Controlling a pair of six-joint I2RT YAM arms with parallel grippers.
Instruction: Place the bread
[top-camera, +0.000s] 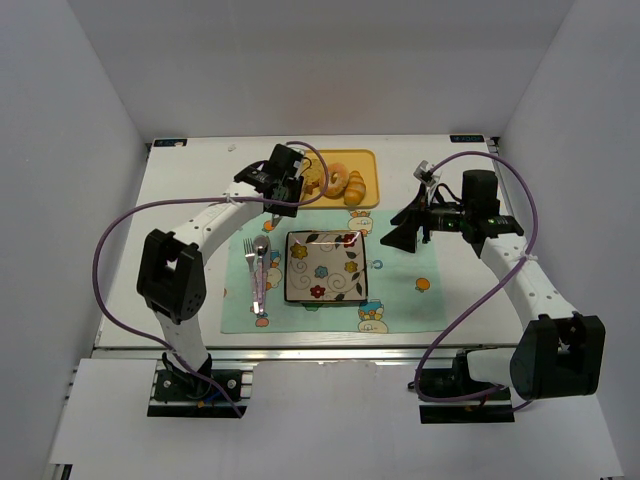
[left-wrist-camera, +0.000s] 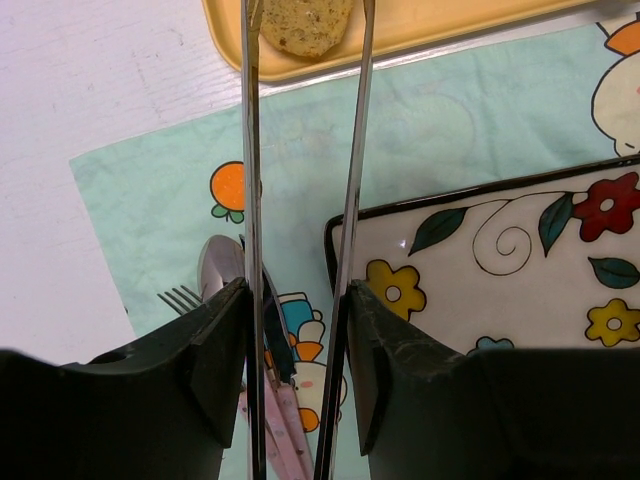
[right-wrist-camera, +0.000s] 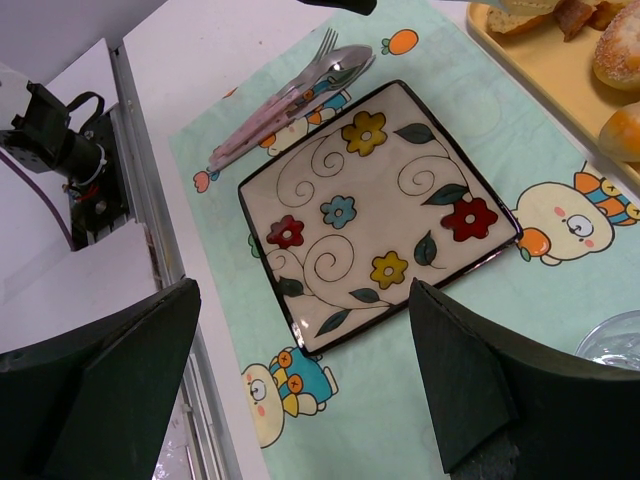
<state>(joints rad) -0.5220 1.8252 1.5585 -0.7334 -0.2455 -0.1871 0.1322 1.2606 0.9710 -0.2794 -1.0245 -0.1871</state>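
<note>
My left gripper (left-wrist-camera: 298, 330) holds a pair of metal tongs (left-wrist-camera: 252, 150), whose two arms reach forward to the yellow tray (left-wrist-camera: 430, 25). A flat, crumbly piece of bread (left-wrist-camera: 305, 25) lies on the tray between the tong arms; the tong tips are cut off at the frame edge. In the top view the left gripper (top-camera: 285, 180) hovers at the tray's left end, beside several breads (top-camera: 340, 182). The flowered square plate (top-camera: 326, 266) lies bare on the mint placemat. My right gripper (right-wrist-camera: 305, 290) is open and empty above the placemat, right of the plate.
A fork, spoon and knife with pink handles (top-camera: 259, 275) lie left of the plate on the placemat (top-camera: 400, 290). A clear glass (right-wrist-camera: 615, 345) stands right of the plate. Rolls (right-wrist-camera: 620, 50) fill the tray's right part. White walls enclose the table.
</note>
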